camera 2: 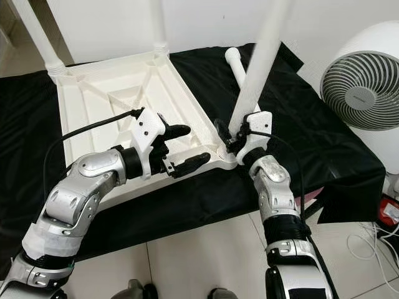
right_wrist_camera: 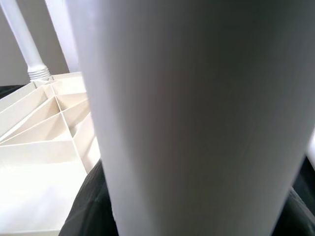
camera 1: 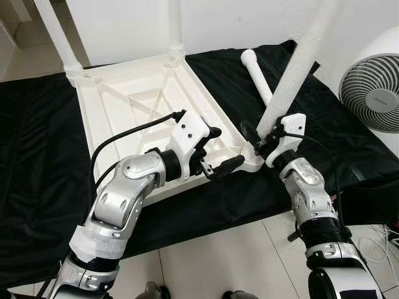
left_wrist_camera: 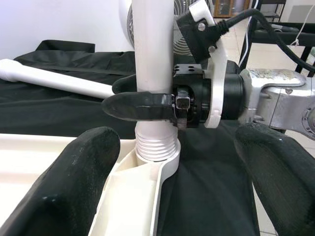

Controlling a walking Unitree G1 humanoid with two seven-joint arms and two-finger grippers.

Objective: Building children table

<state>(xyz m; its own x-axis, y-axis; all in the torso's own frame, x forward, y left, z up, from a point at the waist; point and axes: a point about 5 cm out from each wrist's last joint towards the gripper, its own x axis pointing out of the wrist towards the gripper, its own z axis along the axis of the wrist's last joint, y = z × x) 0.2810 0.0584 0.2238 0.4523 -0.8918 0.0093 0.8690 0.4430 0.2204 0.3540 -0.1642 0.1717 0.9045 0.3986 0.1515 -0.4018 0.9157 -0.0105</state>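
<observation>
A white plastic tabletop (camera 1: 131, 99) lies upside down on a black cloth. Two white legs stand upright in its far corners (camera 1: 59, 37) (camera 1: 176, 25). My right gripper (camera 1: 262, 140) is shut on a third leg (camera 1: 293, 75), which leans slightly, its threaded end (left_wrist_camera: 156, 147) sitting in the near right corner socket. A fourth leg (camera 1: 257, 75) lies loose on the cloth behind that corner. My left gripper (camera 1: 225, 148) hovers open over the tabletop's near right rim, just left of the held leg, with nothing between its fingers (left_wrist_camera: 74, 182).
A white fan (camera 1: 374, 93) stands at the right, close to the held leg's upper part. The black cloth (camera 1: 37, 143) covers the work surface to both sides. Tiled floor (camera 1: 218, 261) lies in front, with cables (camera 1: 380, 243) at the right.
</observation>
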